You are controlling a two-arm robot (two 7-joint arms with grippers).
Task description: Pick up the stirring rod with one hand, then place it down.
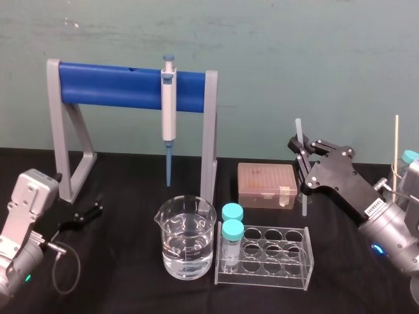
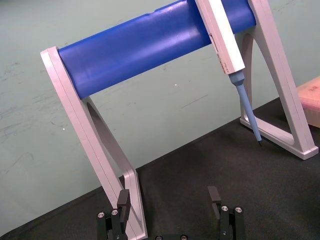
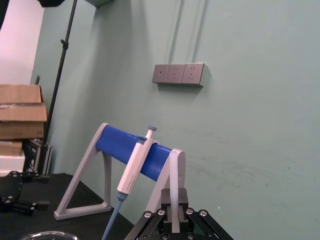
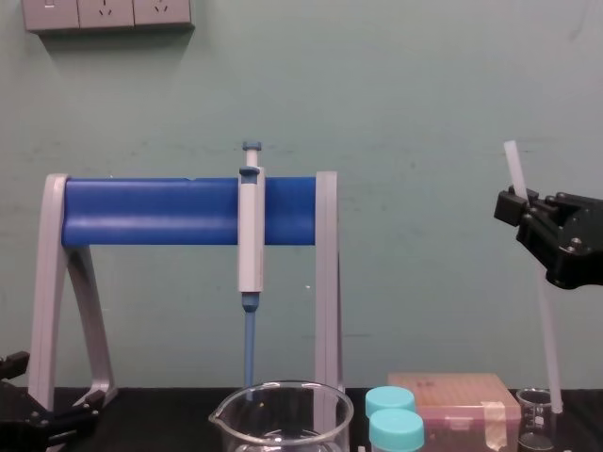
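Slippage threatens: the black two-finger right gripper (image 4: 514,209) pinches the long, translucent whitish stirring rod (image 4: 546,330) near its top, far right. Its lower end could tip the small glass beaker (image 4: 534,414). The left gripper (image 1: 91,210) sits near left, jaws spread.

Your right gripper (image 1: 302,149), black with angular two-finger jaws, sits at about 3 o'clock in the head view. It is raised off the table and aimed toward 10 o'clock. Its jaws are pinched onto the thin, translucent whitish stirring rod (image 1: 298,131), which stands near upright. Its silver wrist (image 1: 393,235) trails off toward 4 o'clock. Your left gripper (image 1: 95,207), of the same black build, hangs low at 8 o'clock. Its fingers are spread apart with nothing between them, and it points toward 2 o'clock from its silver-grey forearm (image 1: 25,209).
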